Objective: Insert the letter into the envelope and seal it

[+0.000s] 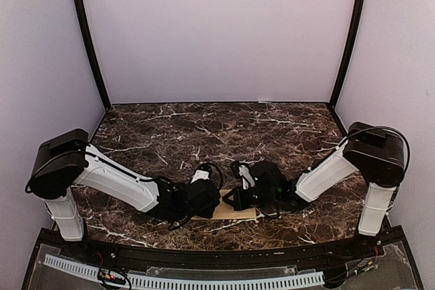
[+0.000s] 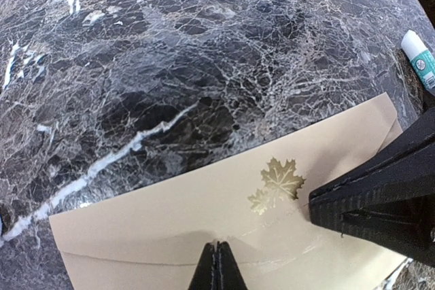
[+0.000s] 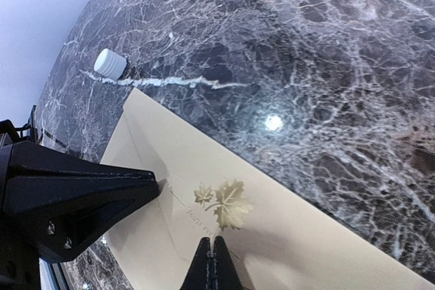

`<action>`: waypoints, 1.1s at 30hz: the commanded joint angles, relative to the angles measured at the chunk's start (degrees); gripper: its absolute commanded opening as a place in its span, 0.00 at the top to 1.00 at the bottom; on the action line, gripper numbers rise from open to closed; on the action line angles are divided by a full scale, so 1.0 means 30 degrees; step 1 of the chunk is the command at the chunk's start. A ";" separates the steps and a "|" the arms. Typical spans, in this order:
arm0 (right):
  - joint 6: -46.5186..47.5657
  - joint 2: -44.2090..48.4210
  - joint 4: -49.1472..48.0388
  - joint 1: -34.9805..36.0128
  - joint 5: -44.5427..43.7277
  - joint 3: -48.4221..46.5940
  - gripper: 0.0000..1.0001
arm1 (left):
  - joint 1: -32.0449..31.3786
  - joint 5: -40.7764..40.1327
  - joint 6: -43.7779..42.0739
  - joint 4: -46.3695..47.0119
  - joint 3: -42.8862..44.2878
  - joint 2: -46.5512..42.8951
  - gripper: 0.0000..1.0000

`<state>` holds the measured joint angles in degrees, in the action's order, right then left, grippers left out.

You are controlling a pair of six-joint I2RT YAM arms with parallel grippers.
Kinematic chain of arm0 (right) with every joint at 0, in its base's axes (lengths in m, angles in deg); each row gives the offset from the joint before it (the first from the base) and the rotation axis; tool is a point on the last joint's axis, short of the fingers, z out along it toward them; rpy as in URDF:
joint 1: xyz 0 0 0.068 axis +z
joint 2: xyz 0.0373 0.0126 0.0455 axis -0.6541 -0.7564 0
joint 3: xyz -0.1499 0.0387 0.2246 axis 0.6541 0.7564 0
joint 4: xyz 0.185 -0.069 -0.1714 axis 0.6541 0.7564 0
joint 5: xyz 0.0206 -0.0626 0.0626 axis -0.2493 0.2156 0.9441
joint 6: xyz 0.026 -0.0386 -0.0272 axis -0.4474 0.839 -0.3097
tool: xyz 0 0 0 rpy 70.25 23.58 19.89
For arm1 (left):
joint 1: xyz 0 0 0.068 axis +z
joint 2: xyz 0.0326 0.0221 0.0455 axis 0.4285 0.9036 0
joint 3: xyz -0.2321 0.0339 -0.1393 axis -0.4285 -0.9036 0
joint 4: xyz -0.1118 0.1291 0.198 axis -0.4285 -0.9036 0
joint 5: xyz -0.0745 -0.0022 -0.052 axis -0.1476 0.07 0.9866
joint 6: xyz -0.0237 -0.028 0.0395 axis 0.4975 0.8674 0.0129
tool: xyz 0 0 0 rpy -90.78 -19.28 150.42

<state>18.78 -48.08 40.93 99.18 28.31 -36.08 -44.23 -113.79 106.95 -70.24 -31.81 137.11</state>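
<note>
Left wrist view: my left gripper and right gripper, jaws together, press the envelope on its closed flap; no letter shows, so sealing seems nearly done.

The envelope was a plain tan-brown paper rectangle and lay flat on the dark marbled desk. Its flap was folded down against the body, with a small gold maple-leaf mark near its edge. My left fingers touched the paper at the flap's edge, just short of that leaf. My right fingers touched it just beside the leaf from the opposite side.
</note>
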 commanded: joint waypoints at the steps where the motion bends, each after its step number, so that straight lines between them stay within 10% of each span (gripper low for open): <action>1: 0.0324 -0.1275 0.2721 0.0849 0.0525 -0.1200 1.00 | 0.0174 0.0995 -0.0297 -0.1613 -0.0822 0.0456 1.00; 33: 0.0171 0.1719 0.4641 -0.0190 -0.2297 0.1759 1.00 | 0.0174 0.1159 -0.0758 -0.1209 -0.0491 0.0272 1.00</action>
<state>18.13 -44.02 43.47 99.70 25.30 -32.48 -44.10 -112.93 105.70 -68.56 -32.18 137.13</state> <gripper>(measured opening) 0.003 0.008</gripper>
